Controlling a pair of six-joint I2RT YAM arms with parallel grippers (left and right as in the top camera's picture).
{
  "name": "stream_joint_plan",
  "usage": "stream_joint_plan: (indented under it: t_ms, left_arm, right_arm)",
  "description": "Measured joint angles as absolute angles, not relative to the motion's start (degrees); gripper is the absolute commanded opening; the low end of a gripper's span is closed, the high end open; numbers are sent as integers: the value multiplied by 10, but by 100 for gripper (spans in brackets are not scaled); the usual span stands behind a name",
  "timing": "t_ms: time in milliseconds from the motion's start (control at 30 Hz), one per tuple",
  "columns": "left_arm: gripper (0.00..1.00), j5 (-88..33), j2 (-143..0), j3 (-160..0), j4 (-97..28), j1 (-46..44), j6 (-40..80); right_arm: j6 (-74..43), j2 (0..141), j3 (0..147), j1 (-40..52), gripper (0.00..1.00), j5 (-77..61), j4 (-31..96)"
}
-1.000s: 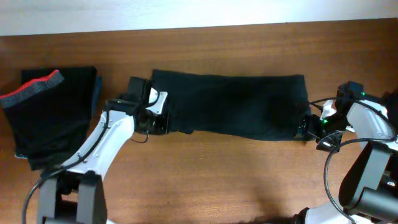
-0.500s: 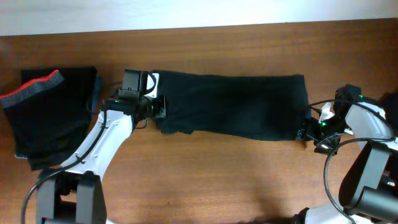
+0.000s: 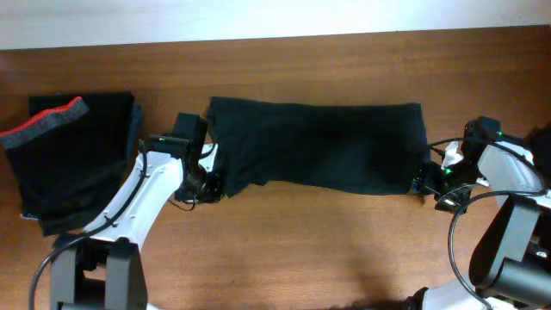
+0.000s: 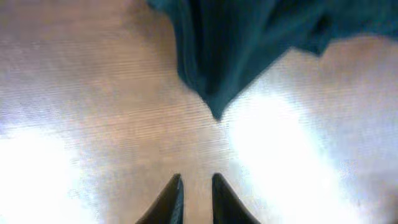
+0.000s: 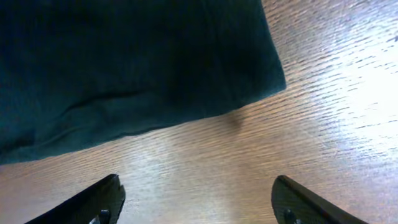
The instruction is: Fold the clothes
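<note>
A long dark teal garment (image 3: 318, 146) lies flat across the middle of the wooden table. My left gripper (image 3: 209, 183) sits at its front left corner. In the left wrist view the fingers (image 4: 196, 180) are nearly together with only bare wood between them, and a pointed corner of the garment (image 4: 236, 43) lies just ahead, untouched. My right gripper (image 3: 422, 183) is at the garment's front right corner. In the right wrist view its fingers (image 5: 196, 193) are spread wide over bare wood, with the cloth's edge (image 5: 124, 62) just beyond them.
A folded pile of dark clothes with a red band (image 3: 69, 155) lies at the far left. A dark object (image 3: 542, 138) shows at the right edge. The pale table edge or wall (image 3: 258, 17) runs along the back.
My left gripper went from the garment's left edge up toward the back, then came forward and down to its front left corner, off the cloth. The right arm has barely moved.
</note>
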State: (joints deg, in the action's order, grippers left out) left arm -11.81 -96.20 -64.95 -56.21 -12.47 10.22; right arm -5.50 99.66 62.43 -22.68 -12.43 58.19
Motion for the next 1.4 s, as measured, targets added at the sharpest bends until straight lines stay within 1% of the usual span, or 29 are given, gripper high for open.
stream_joint_plan:
  t_ms: [67, 133, 167, 433, 600, 900, 933, 967, 1000, 1033, 1100, 1133, 1300, 1400]
  left_arm:
    - [40, -123, -962, -649, -562, -125, 102]
    - [45, -127, -962, -648, -553, -125, 102]
    - [46, -128, -962, -645, -545, -125, 102]
    - [45, -159, -974, -612, -446, -125, 101]
    - [45, -172, -1008, -611, -436, -126, 102]
    - [44, -176, -1010, -609, -396, -126, 102]
    - [33, -176, -1010, -609, -395, -126, 102]
    - [25, -176, -1011, -609, -394, -126, 104]
    - [22, -177, -1012, -609, -392, -126, 107]
    - [14, -177, -1016, -609, -387, -126, 105]
    - [2, -178, -1024, -609, -381, -126, 106]
    - [1, -179, -1027, -609, -380, -126, 110]
    - [1, -194, -1027, -618, -374, -126, 112]
    - [2, -197, -1028, -671, -359, -126, 112]
  right_arm:
    - [-55, 997, 624, -227, 81, -124, 582]
    - [-55, 997, 624, -227, 81, -124, 582]
    - [-55, 997, 624, -227, 81, -124, 582]
    - [-55, 997, 624, -227, 81, -126, 585]
    - [-54, 997, 624, -227, 81, -126, 585]
    - [-54, 997, 624, -227, 81, -126, 589]
    - [-54, 997, 624, -227, 81, -126, 589]
    - [-53, 997, 624, -227, 81, -126, 589]
    - [-54, 997, 624, -227, 81, -126, 589]
    - [-54, 997, 624, -227, 81, -126, 589]
    - [-53, 997, 624, -227, 81, -126, 589]
    - [-53, 997, 624, -227, 81, -126, 589]
    - [-54, 997, 624, -227, 81, -126, 589]
    - [-53, 997, 624, -227, 81, -126, 589]
